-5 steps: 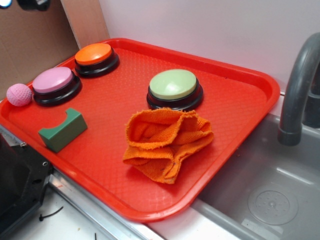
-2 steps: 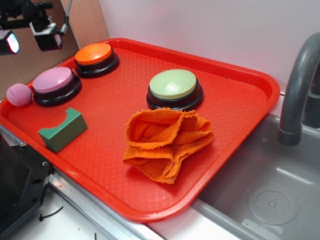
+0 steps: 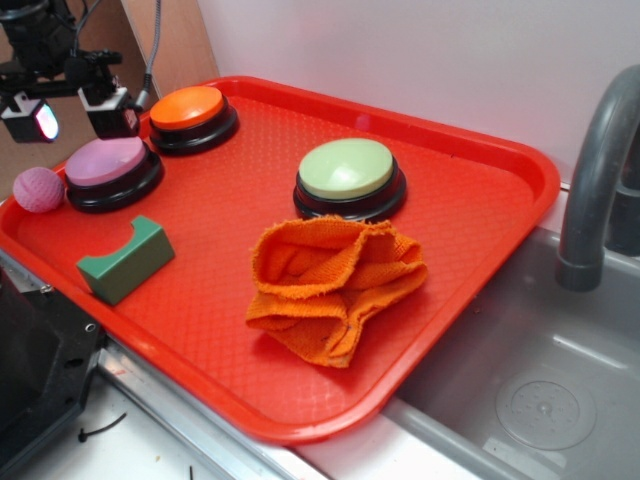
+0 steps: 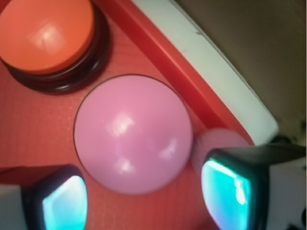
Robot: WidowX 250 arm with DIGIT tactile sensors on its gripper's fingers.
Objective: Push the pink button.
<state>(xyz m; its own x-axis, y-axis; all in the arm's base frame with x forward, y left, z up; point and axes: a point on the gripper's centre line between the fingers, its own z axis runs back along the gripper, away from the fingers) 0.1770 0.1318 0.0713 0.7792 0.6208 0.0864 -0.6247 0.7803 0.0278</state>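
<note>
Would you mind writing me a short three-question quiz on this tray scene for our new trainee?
1. True or false: the claw is pressing down on the orange button.
2. Multiple choice: what lies on the tray closest in front of the green button? A) green block B) orange cloth C) pink ball
3. Fill in: in the wrist view, the dome between the two fingers is the ____ button.

Key
1. False: it hangs above the pink button, with the fingers spread apart.
2. B, the orange cloth. The green block and pink ball sit at the tray's left side.
3. Pink.
</note>
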